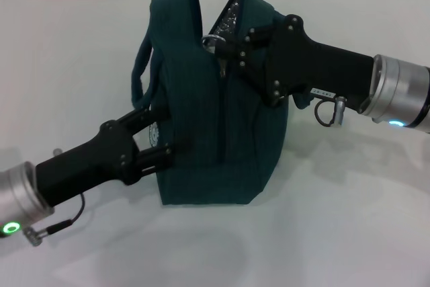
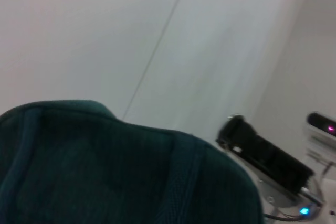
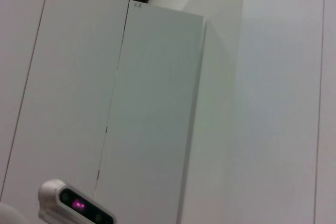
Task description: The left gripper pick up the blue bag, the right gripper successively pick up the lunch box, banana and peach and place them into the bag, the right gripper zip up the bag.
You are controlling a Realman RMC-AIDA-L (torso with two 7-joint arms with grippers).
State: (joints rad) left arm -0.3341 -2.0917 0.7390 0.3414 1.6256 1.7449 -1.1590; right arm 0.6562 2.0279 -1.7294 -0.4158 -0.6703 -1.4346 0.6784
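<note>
Head view: the blue bag [image 1: 215, 105], which reads as dark teal here, stands upright on the white table [image 1: 349, 220], near the middle of the work surface. Its mouth faces upward and is partly open along the top edge; a strip of silvery lining [image 1: 230, 13] shows just inside the opening. What lies inside the bag cannot be told, since the walls hide the interior. A carrying strap [image 1: 141, 72] loops down the bag's left side.

The left gripper [image 1: 164, 140] reaches in from the lower left and meets the bag's left side wall, low down, just below the strap. Its fingers press against the fabric; the jaws are open, not closed on a fold.

The right gripper [image 1: 222, 48] enters from the right and sits at the bag's upper rim, beside the opening and over the top end of the vertical seam on the front wall. Its fingertips lie against the fabric near the rim; the jaws are shut, perhaps on something thin.

Left wrist view: the top of the bag [image 2: 121, 171] fills the lower frame, with the right arm's black body [image 2: 265, 156] beyond it.

Right wrist view: white wall panels [image 3: 157, 103] appear, with a white device showing a pink light at the lower left.
</note>
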